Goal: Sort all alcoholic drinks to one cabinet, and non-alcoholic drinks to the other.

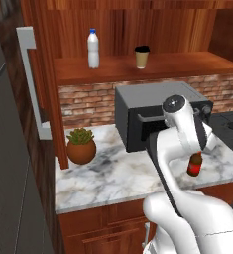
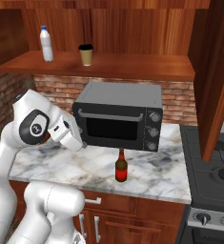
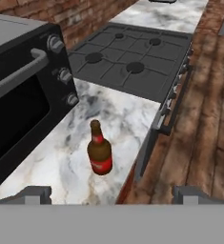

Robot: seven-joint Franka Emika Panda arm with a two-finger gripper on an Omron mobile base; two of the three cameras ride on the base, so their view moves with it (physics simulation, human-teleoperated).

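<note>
The claw (image 3: 111, 193) stands wide open and holds nothing; its two dark fingertips (image 3: 35, 193) rise well apart at the bottom of the hand view, on either side of the brown bottle (image 3: 99, 151) but short of it. That brown bottle with the red label stands upright on the marble desk (image 3: 123, 114), near its front edge and just in front of the middle of the black microwave (image 2: 119, 114). Beyond it to the right lies the dark stove (image 3: 132, 64). On the wooden shelf (image 2: 132, 64) above the microwave stand the white bottle (image 2: 46, 43) with a blue cap and, near it, the coffee cup (image 2: 86, 55) with a black lid. A potted plant (image 1: 81, 145) sits at the desk's left end.
</note>
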